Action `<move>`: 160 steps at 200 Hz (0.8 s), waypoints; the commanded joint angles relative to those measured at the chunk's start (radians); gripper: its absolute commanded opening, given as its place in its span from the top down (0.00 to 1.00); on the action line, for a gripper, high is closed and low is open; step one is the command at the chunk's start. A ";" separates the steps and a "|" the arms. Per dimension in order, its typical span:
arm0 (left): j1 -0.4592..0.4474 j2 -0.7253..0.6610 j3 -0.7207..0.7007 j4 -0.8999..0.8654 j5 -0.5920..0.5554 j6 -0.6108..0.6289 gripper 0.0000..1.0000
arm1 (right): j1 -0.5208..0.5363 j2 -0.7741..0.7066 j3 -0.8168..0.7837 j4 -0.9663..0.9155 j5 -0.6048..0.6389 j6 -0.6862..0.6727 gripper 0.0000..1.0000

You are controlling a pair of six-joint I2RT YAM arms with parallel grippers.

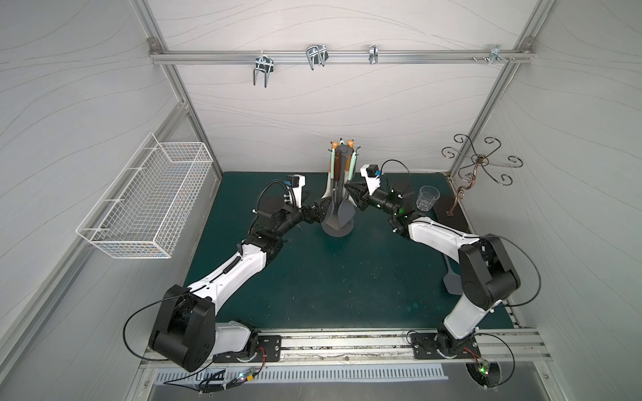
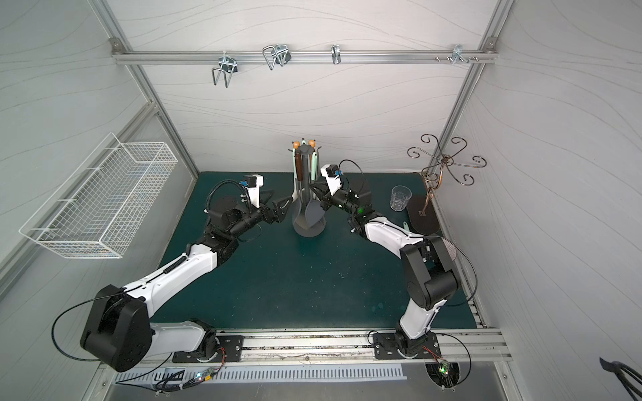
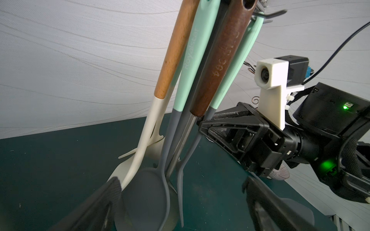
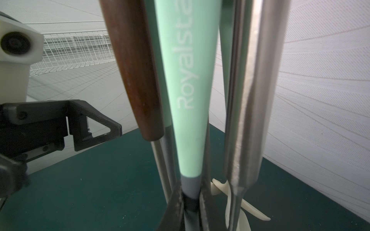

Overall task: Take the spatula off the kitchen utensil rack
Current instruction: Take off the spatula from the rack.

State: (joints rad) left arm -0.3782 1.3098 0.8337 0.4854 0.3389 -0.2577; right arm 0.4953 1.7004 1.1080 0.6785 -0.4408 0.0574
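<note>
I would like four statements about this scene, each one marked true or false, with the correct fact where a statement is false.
1. The right gripper is shut on the grey neck of the mint-handled spatula. True.
2. The left gripper has its jaws shut. False: they stand open, holding nothing.
3. The spatula hangs on the kitchen utensil rack. True.
4. The clear glass stands in the wire basket. False: the glass stands on the green mat, outside the wire basket.
</note>
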 commanded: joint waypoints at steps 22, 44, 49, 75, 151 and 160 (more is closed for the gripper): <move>0.005 -0.032 0.012 0.044 0.032 -0.006 0.01 | 0.008 -0.077 -0.017 -0.069 0.055 -0.055 1.00; 0.006 -0.051 0.013 0.036 0.034 -0.018 0.01 | 0.008 -0.112 -0.019 -0.125 0.067 -0.082 1.00; 0.004 -0.054 0.012 0.036 0.036 -0.026 0.01 | 0.008 -0.119 -0.019 -0.137 0.072 -0.085 1.00; 0.004 -0.064 0.004 0.045 0.037 -0.052 0.01 | 0.009 -0.160 -0.011 -0.188 0.080 -0.100 1.00; -0.042 -0.107 0.016 -0.052 0.001 -0.049 0.01 | 0.012 -0.280 -0.017 -0.324 0.134 -0.131 1.00; -0.049 -0.111 0.019 -0.053 -0.006 -0.045 0.01 | 0.012 -0.286 -0.017 -0.331 0.135 -0.131 1.00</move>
State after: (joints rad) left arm -0.4038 1.2304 0.8188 0.4404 0.3504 -0.3168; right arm 0.5022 1.4864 1.0847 0.3313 -0.3264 -0.0544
